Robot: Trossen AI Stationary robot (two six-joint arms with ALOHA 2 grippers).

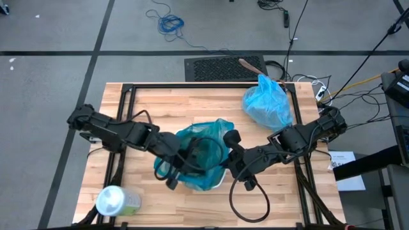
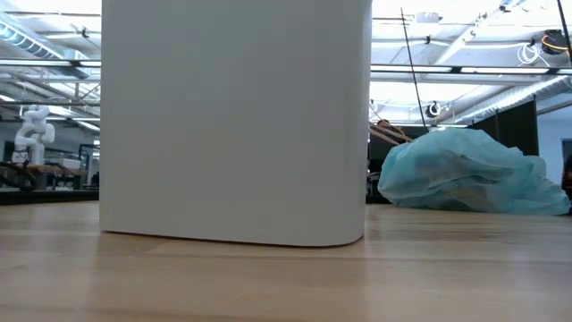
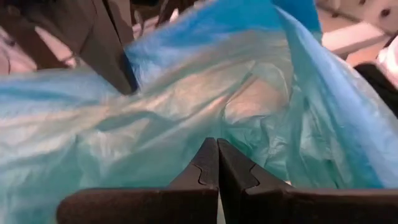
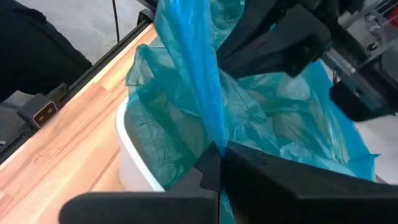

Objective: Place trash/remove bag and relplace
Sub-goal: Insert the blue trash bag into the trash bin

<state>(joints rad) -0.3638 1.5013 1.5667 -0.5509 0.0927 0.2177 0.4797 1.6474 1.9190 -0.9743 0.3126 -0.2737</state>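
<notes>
A white bin [image 1: 219, 183] stands mid-table, its flat wall [image 2: 232, 125] filling the low view. A darker teal-green bag [image 1: 206, 152] lines its mouth, puffed up above the rim. My left gripper [image 1: 190, 157] is shut over the bin's left side, tips [image 3: 217, 144] at the teal film [image 3: 186, 93]. My right gripper [image 1: 229, 144] is shut on the teal bag at the bin's right side. The pale light-blue bag [image 1: 266, 102], bunched and full, lies on the table's far right part [image 2: 465, 174]. No loose trash shows. My left gripper's shut fingertips [image 3: 208, 158] point into the teal bag's open mouth, close against its film. Whether any film is caught between them cannot be told. My right gripper [image 4: 217, 152] pinches a gathered fold of the teal bag's upper edge [image 4: 210, 121] between its fingertips, coming from the table's right. The fold rises from the tips as a taut strip, while the rest of the bag sits in the bin [image 4: 134, 149].
A pale-green container with a white lid [image 1: 116, 201] lies at the table's near left corner. A black cable loop [image 1: 249, 198] hangs from the right arm over the near side. Bare wood shows on the far left and near right of the table [image 1: 160, 108].
</notes>
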